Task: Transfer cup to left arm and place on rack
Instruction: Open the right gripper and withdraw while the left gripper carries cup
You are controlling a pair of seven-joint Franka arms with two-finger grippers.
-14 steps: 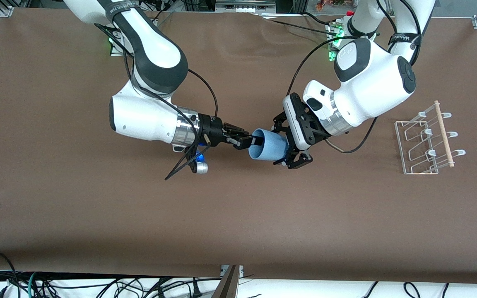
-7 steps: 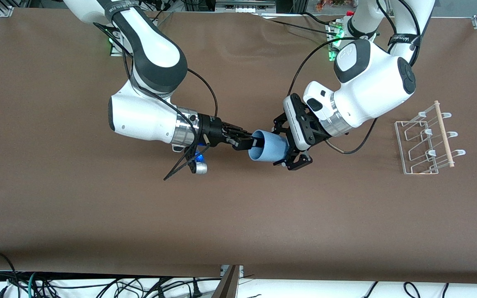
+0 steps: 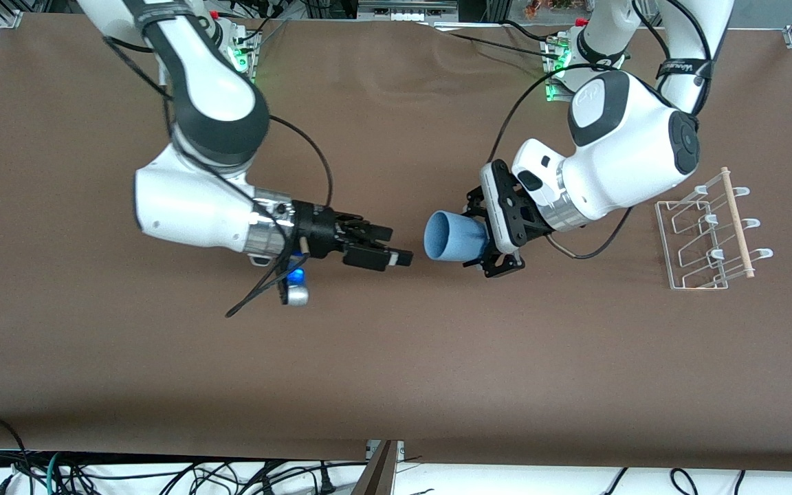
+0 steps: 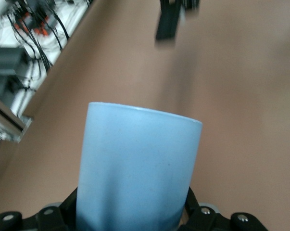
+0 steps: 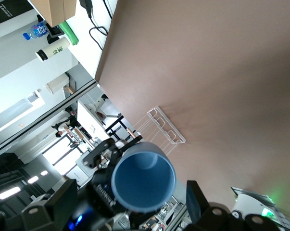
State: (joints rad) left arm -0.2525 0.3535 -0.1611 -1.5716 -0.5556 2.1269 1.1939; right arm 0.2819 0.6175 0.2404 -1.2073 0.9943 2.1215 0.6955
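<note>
**A:** What's in the front view?

**B:** Just right of the frame's centre I see the left gripper [image 3: 489, 242] clamped on the base of the cup [image 3: 452, 237], a light-blue tumbler held sideways above the brown surface [image 3: 396, 371], its mouth toward the frame's left. The right gripper [image 3: 396, 253] hangs just left of the cup, fingers parted, holding nothing, not touching it. The rack [image 3: 709, 237] stands at the frame's right edge.

**A:** And the left wrist view?

**B:** The cup [image 4: 137, 168] fills the lower centre, gripper links at its base.

**A:** The right wrist view?

**B:** The cup's open mouth [image 5: 144, 176] sits at lower centre, framed by my right gripper's spread fingers [image 5: 193, 202]; the rack [image 5: 165, 126] shows mid-frame.

**A:** Which step?

**B:** I judge the handover finished. Next I'd swing the left arm to the rack and turn the cup mouth-down over a peg.
</note>
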